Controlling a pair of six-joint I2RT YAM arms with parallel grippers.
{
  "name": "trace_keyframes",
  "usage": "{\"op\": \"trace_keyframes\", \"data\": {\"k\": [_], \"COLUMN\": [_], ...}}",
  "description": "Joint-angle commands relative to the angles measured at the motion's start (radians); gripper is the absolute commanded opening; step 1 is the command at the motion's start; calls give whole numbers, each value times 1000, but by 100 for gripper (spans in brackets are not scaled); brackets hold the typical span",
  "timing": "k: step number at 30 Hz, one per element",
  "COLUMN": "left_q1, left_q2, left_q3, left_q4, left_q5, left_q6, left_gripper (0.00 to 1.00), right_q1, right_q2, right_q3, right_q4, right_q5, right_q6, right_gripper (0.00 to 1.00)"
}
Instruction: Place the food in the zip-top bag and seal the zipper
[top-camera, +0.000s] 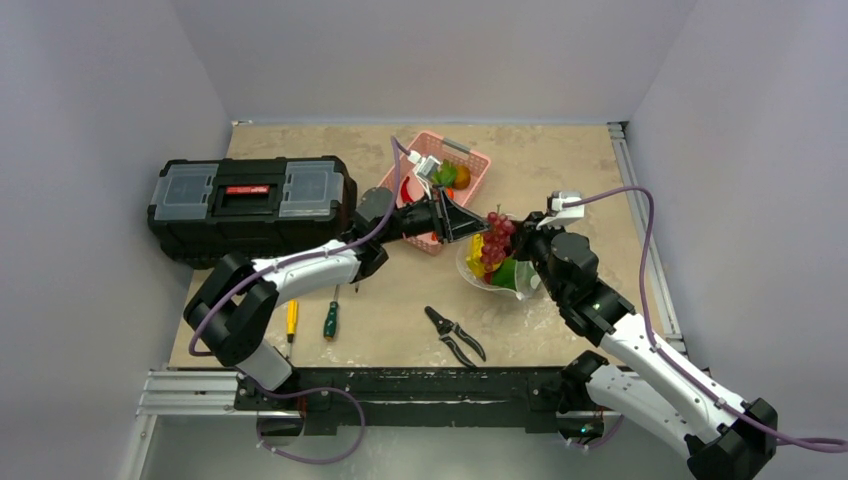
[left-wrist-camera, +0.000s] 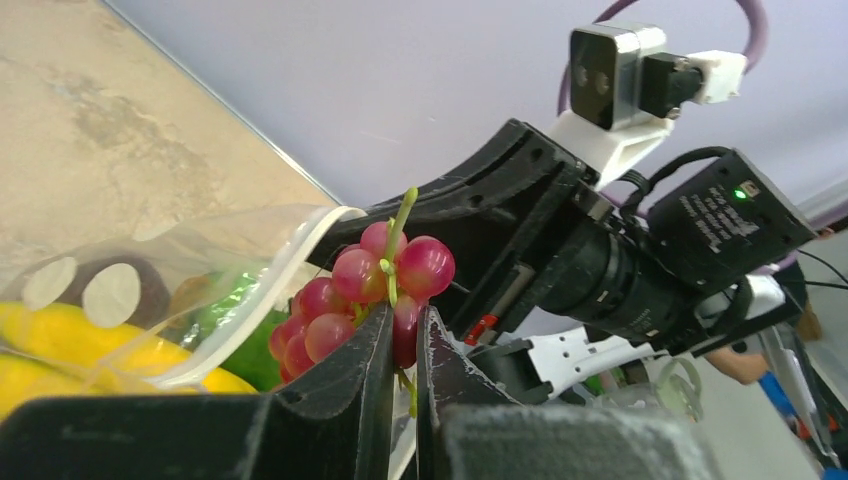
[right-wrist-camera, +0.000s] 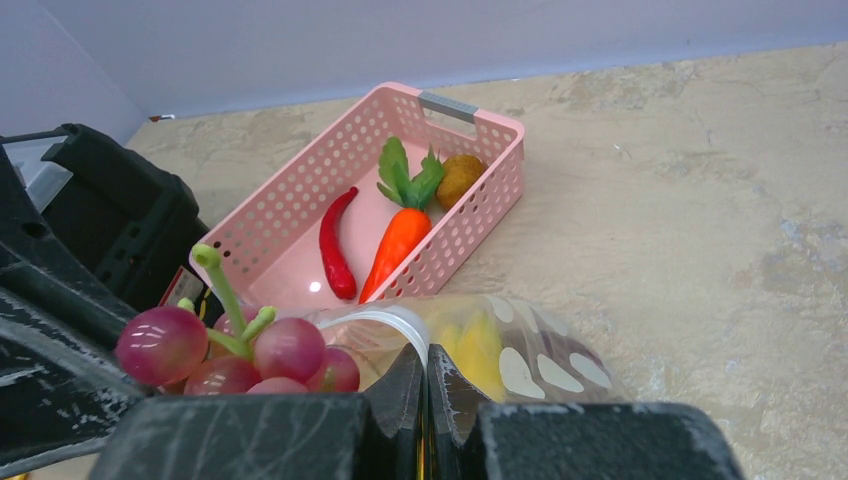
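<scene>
A bunch of red grapes (left-wrist-camera: 345, 290) with a green stem hangs at the mouth of the zip-top bag (left-wrist-camera: 150, 270), and my left gripper (left-wrist-camera: 405, 335) is shut on its stem. In the top view the left gripper (top-camera: 478, 226) holds the grapes (top-camera: 497, 240) over the bag (top-camera: 487, 278). Inside the bag lie a yellow banana (left-wrist-camera: 90, 345) and a green piece (left-wrist-camera: 250, 355). My right gripper (right-wrist-camera: 425, 368) is shut on the zipper (right-wrist-camera: 390, 320), pinching the bag's rim beside the grapes (right-wrist-camera: 255, 355). In the top view the right gripper (top-camera: 524, 268) sits at the bag's right side.
Behind the bag stands a pink basket (right-wrist-camera: 480, 205) with a red chilli (right-wrist-camera: 333, 245), a carrot (right-wrist-camera: 397, 240) and a brown round piece (right-wrist-camera: 460, 178). A black toolbox (top-camera: 250, 205) stands at left. Two screwdrivers (top-camera: 292, 320) and pruning shears (top-camera: 455, 335) lie near the front edge.
</scene>
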Motion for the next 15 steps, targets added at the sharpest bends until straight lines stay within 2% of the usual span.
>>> {"op": "trace_keyframes", "data": {"k": [1, 4, 10, 15], "left_q1": [-22, -44, -72, -72], "left_q2": [-41, -50, -98, -146], "left_q3": [3, 27, 41, 54], "left_q4": [-25, -130, -273, -381], "left_q5": [-117, -135, -190, -235], "left_q6": [100, 166, 285, 373], "left_gripper": [0, 2, 33, 42], "right_q1": [3, 4, 4, 3], "right_q2": [-17, -18, -14, -15], "right_q3": [11, 10, 9, 10], "right_q4": [35, 34, 36, 36], "right_q5": [6, 6, 2, -1], "right_q6": [12, 12, 12, 12], "right_gripper": [0, 0, 0, 0]}}
